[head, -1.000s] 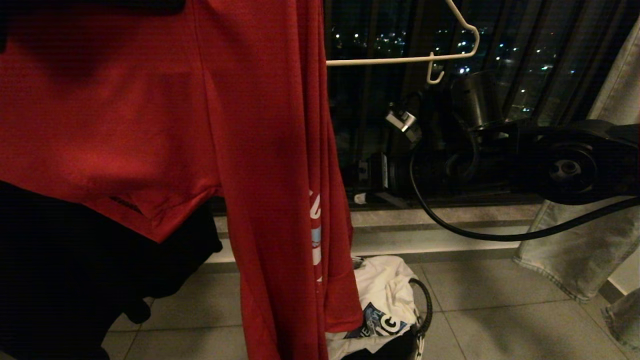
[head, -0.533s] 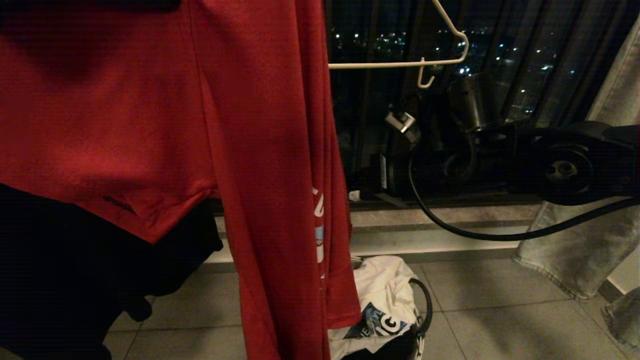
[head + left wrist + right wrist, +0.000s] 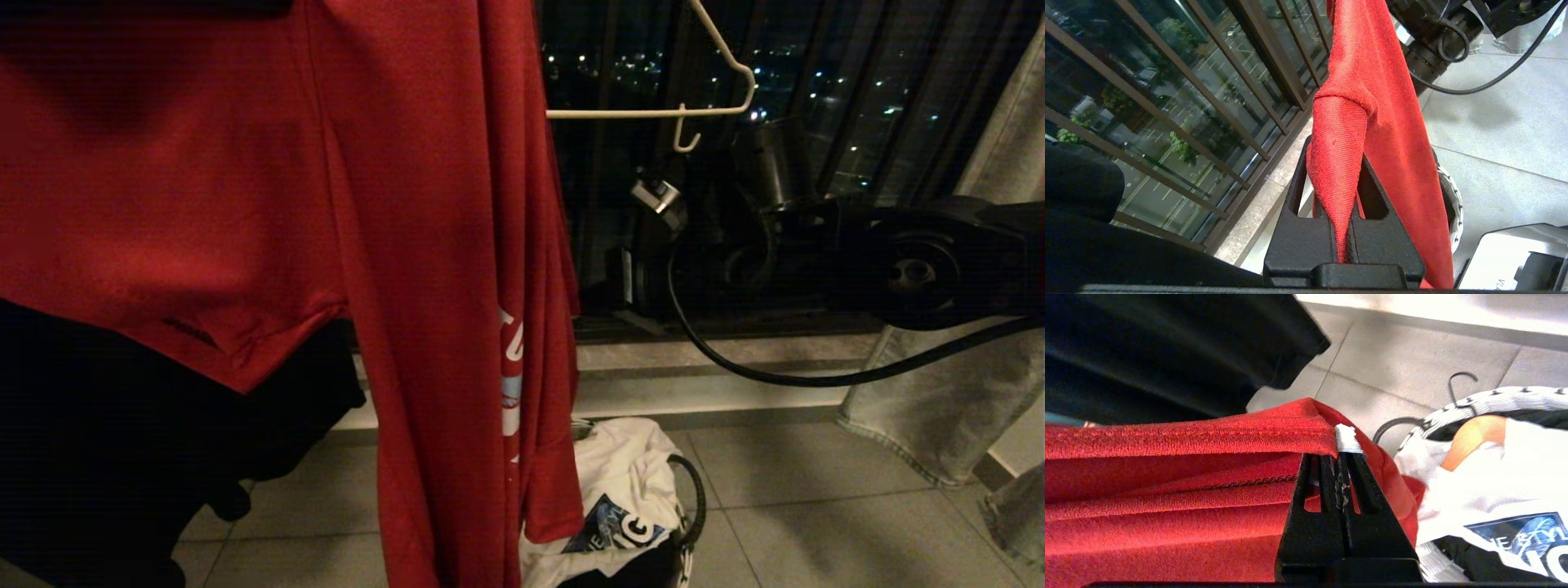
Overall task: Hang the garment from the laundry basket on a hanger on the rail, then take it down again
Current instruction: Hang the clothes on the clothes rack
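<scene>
The red garment [image 3: 269, 204] hangs down the left and middle of the head view, its white lettering [image 3: 512, 343] showing on an edge fold. My left gripper [image 3: 1337, 163] is shut on a bunched fold of the garment [image 3: 1372, 94] up high. My right arm [image 3: 914, 269] reaches in from the right, its fingers hidden behind the cloth's edge. In the right wrist view my right gripper [image 3: 1337, 455] is shut, its tips pinching the garment's stitched hem [image 3: 1208, 437]. The white wire hanger [image 3: 653, 113] hangs to the right of the garment, one end inside it. Below stands the laundry basket [image 3: 1494, 398].
A white cloth [image 3: 629, 482] and a wooden hanger [image 3: 1474, 437] lie in the basket. A black garment [image 3: 122, 457] hangs at the lower left. Pale jeans [image 3: 963, 392] hang at the right. Window bars [image 3: 1208, 81] and a stone sill [image 3: 702, 376] lie behind; grey floor tiles [image 3: 816, 506] below.
The hanger's bare end has swung left and a little lower. The garment's lower edge has swayed slightly to the left. My right arm has hardly shifted.
</scene>
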Controlling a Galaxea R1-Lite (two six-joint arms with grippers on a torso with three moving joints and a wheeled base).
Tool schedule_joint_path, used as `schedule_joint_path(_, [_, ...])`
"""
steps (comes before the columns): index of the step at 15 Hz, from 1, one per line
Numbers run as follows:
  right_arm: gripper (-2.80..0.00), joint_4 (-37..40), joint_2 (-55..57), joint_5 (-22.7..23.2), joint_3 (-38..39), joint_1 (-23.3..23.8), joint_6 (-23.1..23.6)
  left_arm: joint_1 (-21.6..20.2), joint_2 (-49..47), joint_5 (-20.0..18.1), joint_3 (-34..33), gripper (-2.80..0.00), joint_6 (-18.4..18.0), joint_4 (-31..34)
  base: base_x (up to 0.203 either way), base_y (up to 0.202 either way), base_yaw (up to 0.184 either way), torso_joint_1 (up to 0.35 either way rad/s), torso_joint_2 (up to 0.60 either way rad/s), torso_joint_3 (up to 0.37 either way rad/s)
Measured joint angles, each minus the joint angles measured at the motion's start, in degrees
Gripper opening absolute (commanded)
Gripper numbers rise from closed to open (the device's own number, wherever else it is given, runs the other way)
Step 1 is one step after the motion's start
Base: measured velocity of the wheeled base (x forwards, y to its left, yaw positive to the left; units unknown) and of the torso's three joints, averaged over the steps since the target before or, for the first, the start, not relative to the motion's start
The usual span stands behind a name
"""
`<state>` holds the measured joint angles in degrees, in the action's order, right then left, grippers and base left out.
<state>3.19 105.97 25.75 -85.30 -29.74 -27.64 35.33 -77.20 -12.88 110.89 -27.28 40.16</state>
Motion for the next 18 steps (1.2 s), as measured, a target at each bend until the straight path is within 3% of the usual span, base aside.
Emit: schedule_joint_path(18, [-2.80, 0.4, 4.6, 0.1, -7.3, 8.8, -0.6, 0.0, 1.0, 0.6, -0.4, -2.80, 0.0, 0.4, 0.000, 0.000, 0.000, 0.000, 0.00, 0.000])
